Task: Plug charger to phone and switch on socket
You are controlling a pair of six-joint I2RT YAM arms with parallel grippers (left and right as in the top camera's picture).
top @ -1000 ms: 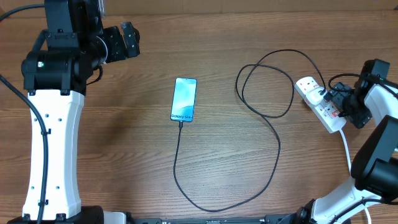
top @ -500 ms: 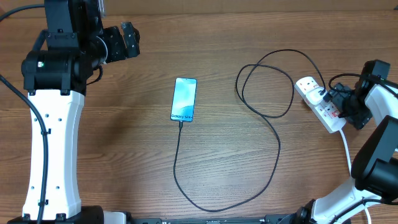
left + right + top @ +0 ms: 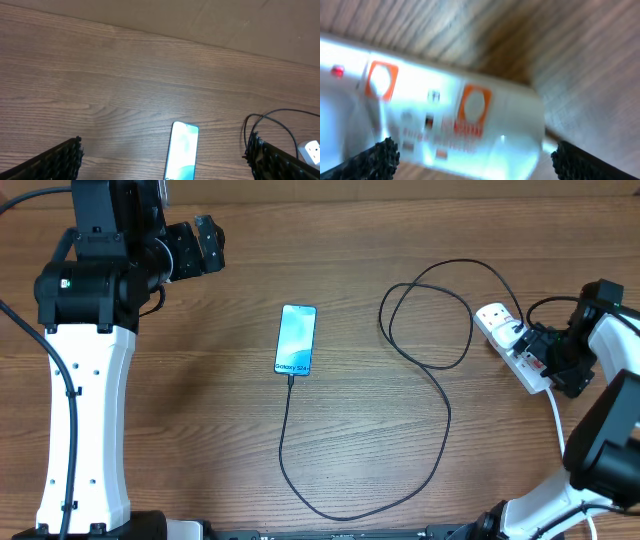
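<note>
Since a second ago, the right gripper (image 3: 543, 352) has edged slightly left over the elongated white plastic power strip (image 3: 507, 338) at the table's right edge. It now hangs above the strip's near end with its jaws spread wide and nothing held. In the blurred right wrist view the strip (image 3: 445, 115) fills the space between the two dark fingertips (image 3: 375, 155), with orange-red switch marks facing up; I cannot tell whether a finger touches it. From the strip, the long thin black charger cable (image 3: 440, 380) loops loosely across the brown wooden table (image 3: 200, 440) and curves back up to the slim blue-screened smartphone (image 3: 296, 340) at centre. Its tip meets the phone's lower end and seems to be seated there. The left gripper (image 3: 205, 245) hovers well away at the upper left, jaws also wide apart and empty.
</note>
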